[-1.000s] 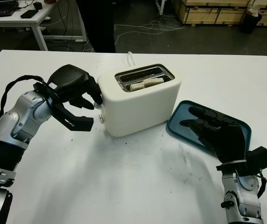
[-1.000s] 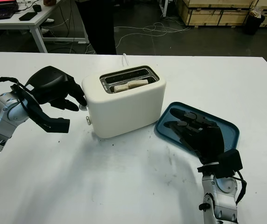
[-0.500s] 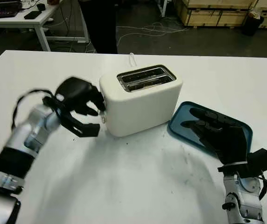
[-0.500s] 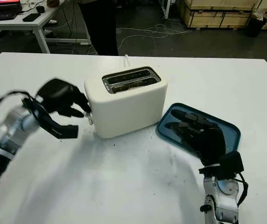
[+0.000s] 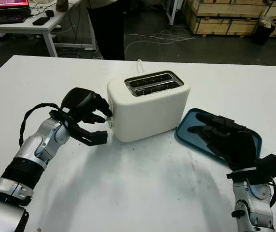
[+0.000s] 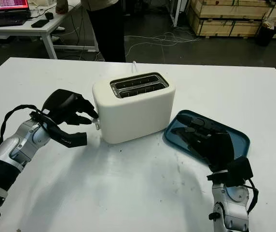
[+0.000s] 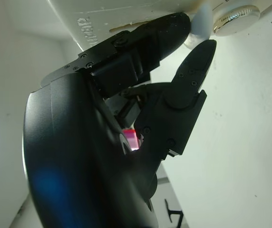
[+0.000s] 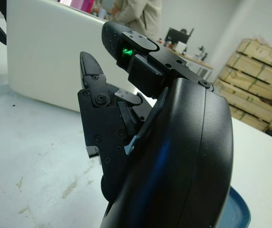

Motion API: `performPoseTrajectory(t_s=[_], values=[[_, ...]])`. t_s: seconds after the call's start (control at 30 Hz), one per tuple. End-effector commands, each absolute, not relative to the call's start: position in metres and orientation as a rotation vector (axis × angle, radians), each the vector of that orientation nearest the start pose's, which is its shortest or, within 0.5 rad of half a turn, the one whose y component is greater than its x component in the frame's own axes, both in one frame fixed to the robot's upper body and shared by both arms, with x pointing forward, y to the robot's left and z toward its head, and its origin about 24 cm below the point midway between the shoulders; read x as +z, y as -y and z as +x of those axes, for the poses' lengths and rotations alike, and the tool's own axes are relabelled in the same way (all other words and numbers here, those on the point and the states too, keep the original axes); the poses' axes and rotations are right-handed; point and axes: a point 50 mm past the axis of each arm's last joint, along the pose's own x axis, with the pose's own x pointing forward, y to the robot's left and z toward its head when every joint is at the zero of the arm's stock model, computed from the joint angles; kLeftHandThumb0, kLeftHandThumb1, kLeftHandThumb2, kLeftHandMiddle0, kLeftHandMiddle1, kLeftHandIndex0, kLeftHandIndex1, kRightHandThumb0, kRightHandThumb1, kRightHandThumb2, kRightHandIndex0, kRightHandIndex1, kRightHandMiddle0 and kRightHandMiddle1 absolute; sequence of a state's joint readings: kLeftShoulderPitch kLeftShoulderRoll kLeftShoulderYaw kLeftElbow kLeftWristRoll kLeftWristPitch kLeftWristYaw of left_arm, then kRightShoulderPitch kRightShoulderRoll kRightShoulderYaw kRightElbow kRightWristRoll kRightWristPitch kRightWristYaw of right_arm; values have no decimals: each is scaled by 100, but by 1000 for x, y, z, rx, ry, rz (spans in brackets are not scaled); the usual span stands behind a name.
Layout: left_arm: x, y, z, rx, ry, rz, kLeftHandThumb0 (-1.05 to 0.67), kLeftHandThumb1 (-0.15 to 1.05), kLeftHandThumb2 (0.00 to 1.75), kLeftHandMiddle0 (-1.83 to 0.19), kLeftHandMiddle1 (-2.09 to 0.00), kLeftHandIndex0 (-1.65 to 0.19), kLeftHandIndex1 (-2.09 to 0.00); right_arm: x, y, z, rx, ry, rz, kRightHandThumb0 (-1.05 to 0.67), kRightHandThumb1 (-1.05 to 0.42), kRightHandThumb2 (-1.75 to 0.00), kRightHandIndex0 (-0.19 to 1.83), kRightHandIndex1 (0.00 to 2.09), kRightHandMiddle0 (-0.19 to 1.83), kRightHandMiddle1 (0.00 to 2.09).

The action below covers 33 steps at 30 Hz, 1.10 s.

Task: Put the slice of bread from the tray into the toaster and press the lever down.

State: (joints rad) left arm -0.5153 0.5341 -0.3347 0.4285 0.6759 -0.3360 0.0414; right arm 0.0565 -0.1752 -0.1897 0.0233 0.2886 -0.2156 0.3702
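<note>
A white toaster [image 5: 147, 104] stands in the middle of the white table. Its two top slots [image 5: 152, 83] look dark, and no bread rises above them. My left hand [image 5: 104, 124] is at the toaster's left end, with its fingers [image 7: 174, 28] closed over the small white lever [image 7: 200, 26] just beside the dial knob [image 7: 236, 19]. The lever sits low on that end face. A blue tray [image 5: 186, 126] lies to the right of the toaster with nothing on its visible part. Over the tray hovers my right hand [image 5: 225, 140], open.
A person in dark trousers [image 5: 106, 29] stands beyond the table's far edge. The toaster's white cord [image 5: 139, 63] runs off behind it. A desk with a laptop [image 5: 12, 14] is at the back left, and wooden crates [image 5: 225, 14] are at the back right.
The bread that showed in the front slot a second ago has sunk out of sight. My left hand has moved down the toaster's end with the lever. The right hand stays put.
</note>
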Motion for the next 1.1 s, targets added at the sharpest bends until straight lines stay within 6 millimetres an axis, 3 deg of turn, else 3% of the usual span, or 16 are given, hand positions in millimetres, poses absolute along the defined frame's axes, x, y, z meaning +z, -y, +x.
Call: performPoseTrajectory(t_s=[0.0,0.23,0.63,0.77,0.87,0.93,1.07], values=[[50,-129,312,-626,274,1263,-27,81,0,-87,-101,-126,0,58,217,234,148,210,44,-21,-92,-2,81,73,104,0],[58,-130,315,-651,311,1288,-28,80,1,-86,-117,-128,-1,58,217,234,147,208,48,-22,-92,-2,80,73,104,0],[59,-117,311,-659,338,1265,-31,78,0,-87,-117,-130,-2,59,223,226,133,205,35,-22,-92,-2,81,72,104,0],[37,-102,292,-626,292,1137,-30,80,1,-87,-122,-128,-1,60,228,219,138,199,26,-23,-92,-2,81,71,104,0],[-9,-81,268,-600,170,958,-31,82,1,-85,-120,-128,-1,61,233,220,120,180,6,-23,-92,-2,80,69,103,0],[-29,-69,256,-600,122,915,-32,80,0,-87,-124,-128,-1,61,234,223,135,164,11,-22,-92,-3,79,67,103,0],[-31,-72,256,-596,117,902,-27,80,1,-86,-110,-127,-1,62,232,230,153,150,9,-23,-92,-3,80,65,103,0]])
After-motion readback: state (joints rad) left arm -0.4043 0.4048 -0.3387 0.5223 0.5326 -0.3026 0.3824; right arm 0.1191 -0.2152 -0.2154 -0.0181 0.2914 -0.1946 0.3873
